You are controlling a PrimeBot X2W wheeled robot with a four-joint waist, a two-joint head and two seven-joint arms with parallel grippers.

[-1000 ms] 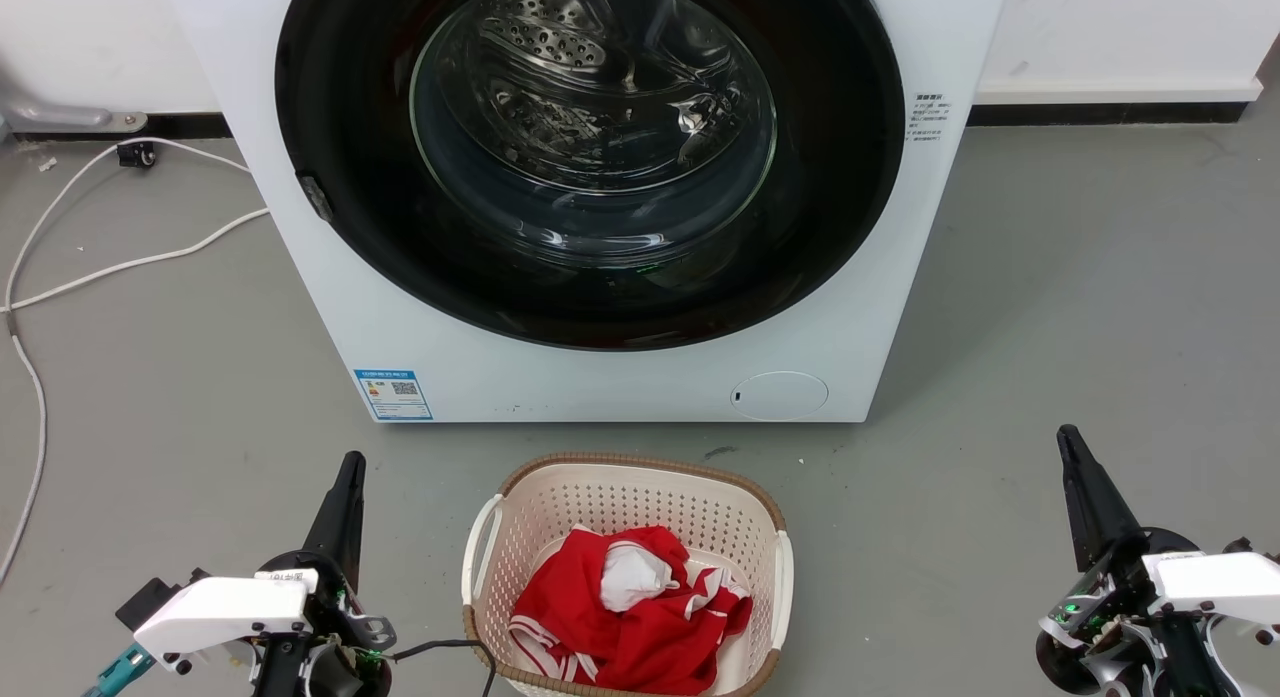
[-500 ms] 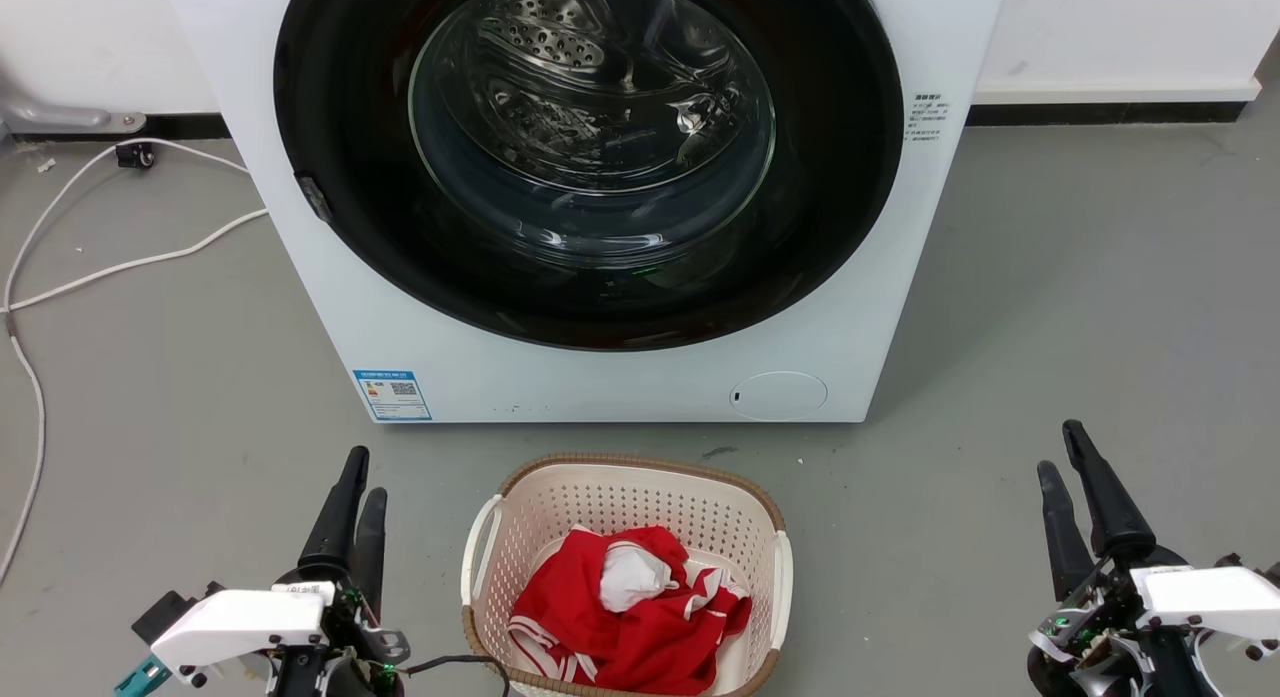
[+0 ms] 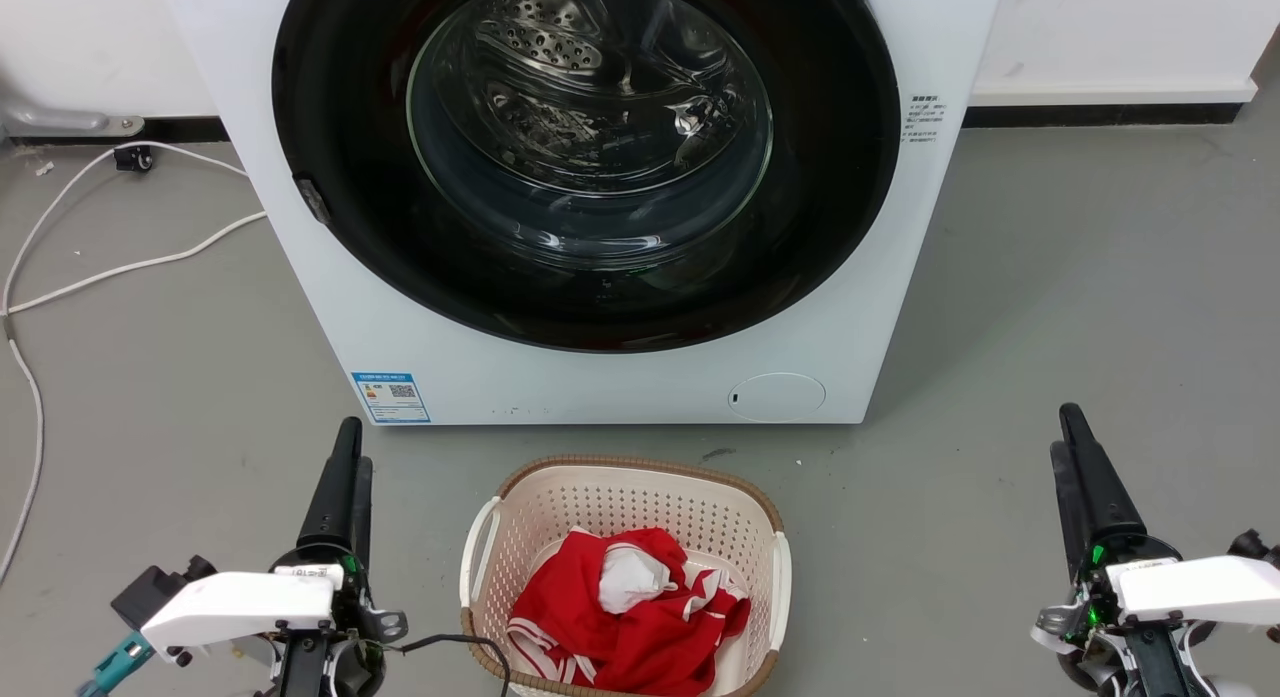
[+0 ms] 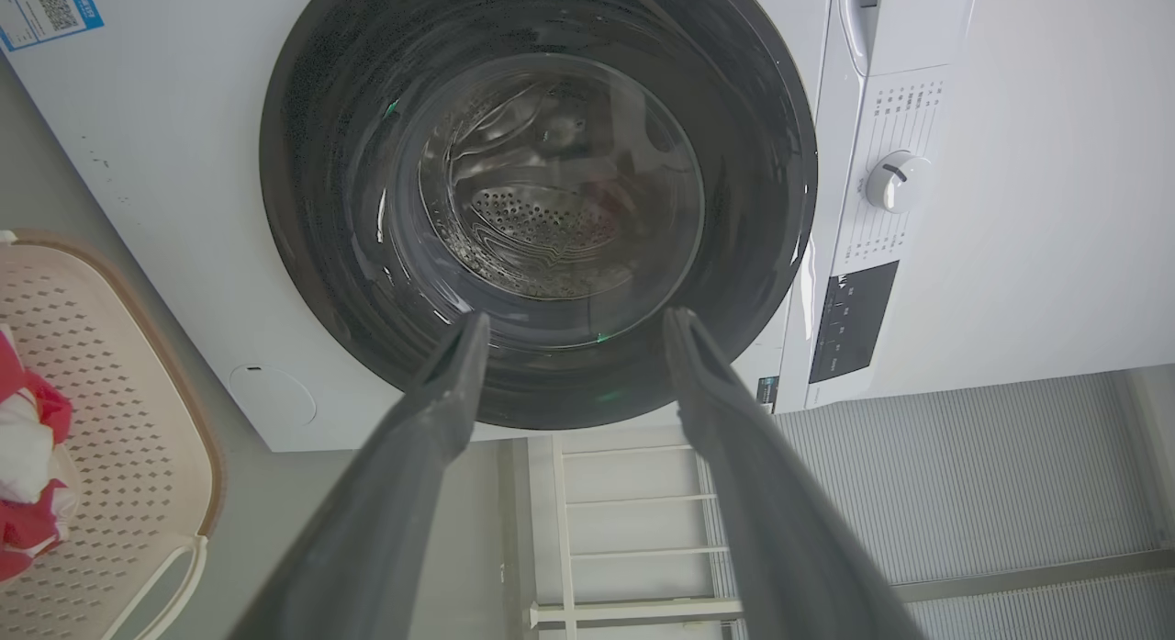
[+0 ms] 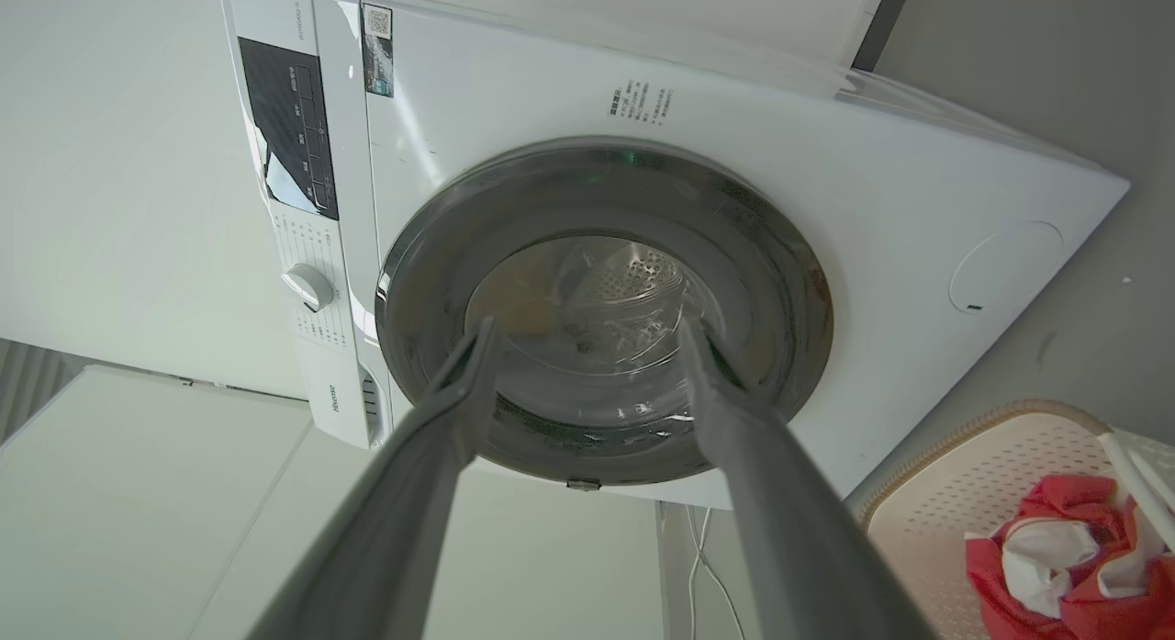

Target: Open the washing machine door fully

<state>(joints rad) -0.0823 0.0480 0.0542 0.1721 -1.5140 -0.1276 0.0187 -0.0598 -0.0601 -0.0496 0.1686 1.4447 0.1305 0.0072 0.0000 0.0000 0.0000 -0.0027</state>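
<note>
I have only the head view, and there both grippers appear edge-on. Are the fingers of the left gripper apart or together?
Observer: Apart. The left wrist view shows the left gripper with a wide gap between its fingers, and the washing machine door is seen through that gap.
Operator: And the right one, is it holding something?
Observer: No. In the right wrist view the right gripper is also spread open, and it grips nothing.

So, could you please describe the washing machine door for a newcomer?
Start at the white washing machine behind the cream plastic basket. Its door is the large glossy black disc with a clear glass centre, unlike the small round white flap below.
</note>
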